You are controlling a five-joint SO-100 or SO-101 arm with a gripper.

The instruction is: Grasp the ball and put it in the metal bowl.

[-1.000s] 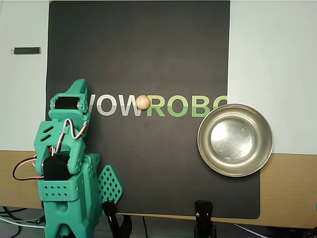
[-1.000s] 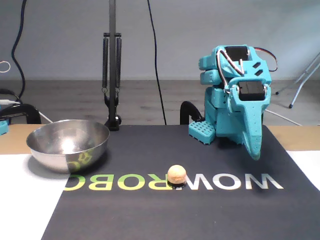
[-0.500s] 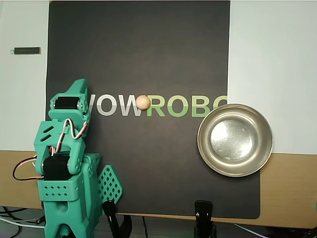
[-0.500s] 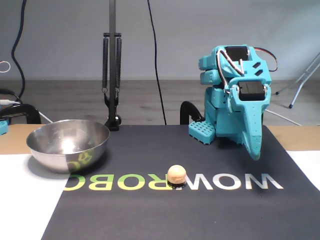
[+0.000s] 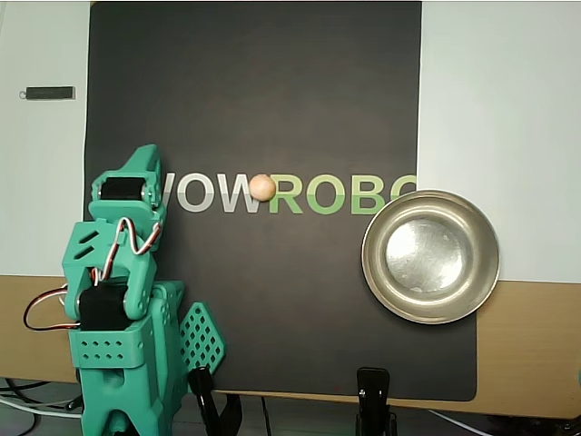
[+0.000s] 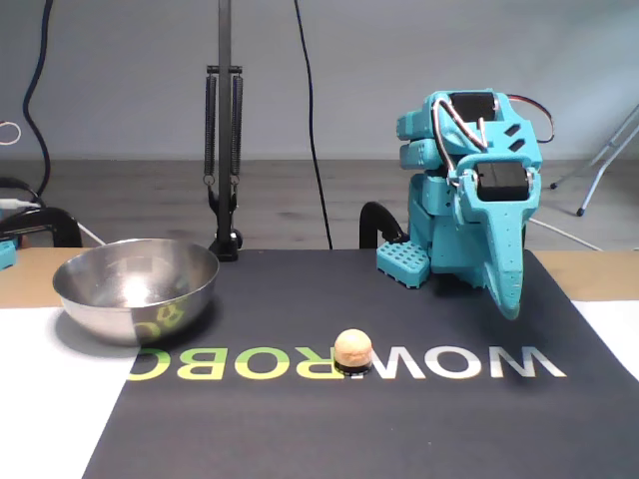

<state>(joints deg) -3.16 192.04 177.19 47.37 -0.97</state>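
A smooth, pale wooden ball (image 5: pixel 262 187) sits on the matte black mat (image 5: pixel 272 91) among its printed letters, well apart from the shiny round metal bowl (image 5: pixel 430 257), while the folded teal plastic claw (image 6: pixel 510 299) hangs pressed together, empty.

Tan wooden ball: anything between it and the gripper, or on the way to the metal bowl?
Nothing visible. The small tan wooden ball sits on the black printed mat; only bare mat separates it from the teal gripper and from the shiny round metal bowl.
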